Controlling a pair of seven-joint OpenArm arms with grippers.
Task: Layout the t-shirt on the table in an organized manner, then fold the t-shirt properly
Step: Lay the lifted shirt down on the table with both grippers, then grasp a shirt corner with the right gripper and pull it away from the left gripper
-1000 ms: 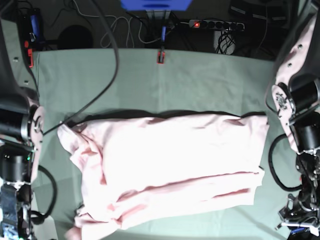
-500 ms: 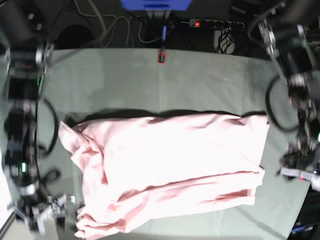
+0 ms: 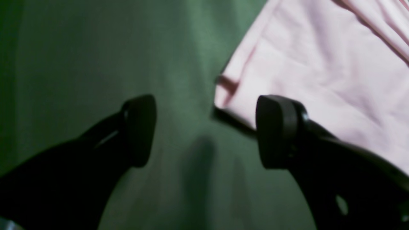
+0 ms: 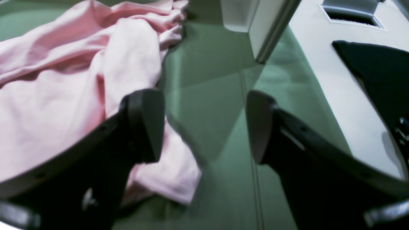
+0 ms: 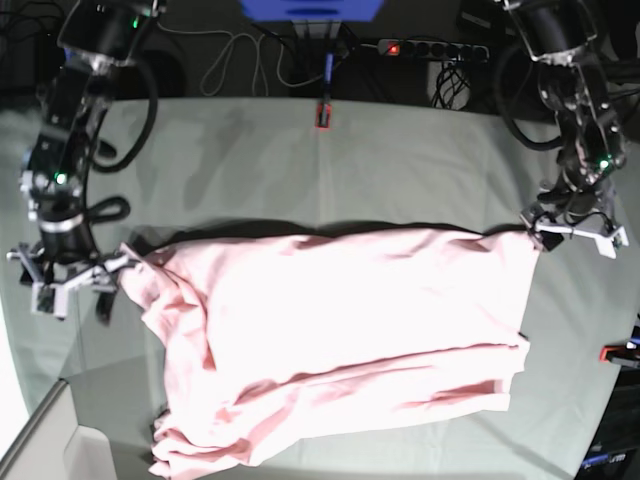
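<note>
1. I see the t-shirt (image 5: pixel 330 340) lying on the table (image 5: pixel 400 160), plain pink side up, spread across the middle and the near half of the green cloth.
2. Its far edge runs almost straight; the end on the base view's left is bunched and wrinkled, and a long crease runs through the near part.
3. I can read no writing, brand or label anywhere — the shirt side that shows is plain, and the wrist views are too blurred for small text.
4. My left gripper (image 5: pixel 575 232) is at the shirt's far corner on the base view's right. In the left wrist view its jaws are spread wide, with the shirt corner (image 3: pixel 223 92) just beyond the gap. It pinches nothing; if a finger touches the cloth, I cannot tell.
5. My right gripper (image 5: pixel 68 275) is at the opposite end, just beside the bunched edge. In its wrist view the jaws are also wide apart, with green table and a corner of the pink shirt showing between them — the crumpled shirt is beside the one finger (image 4: pixel 143 124), not held.
6. A red clamp (image 5: pixel 321 113) sits at the table's far edge.
7. A power strip (image 5: pixel 432 48) lies beyond that edge.
</note>
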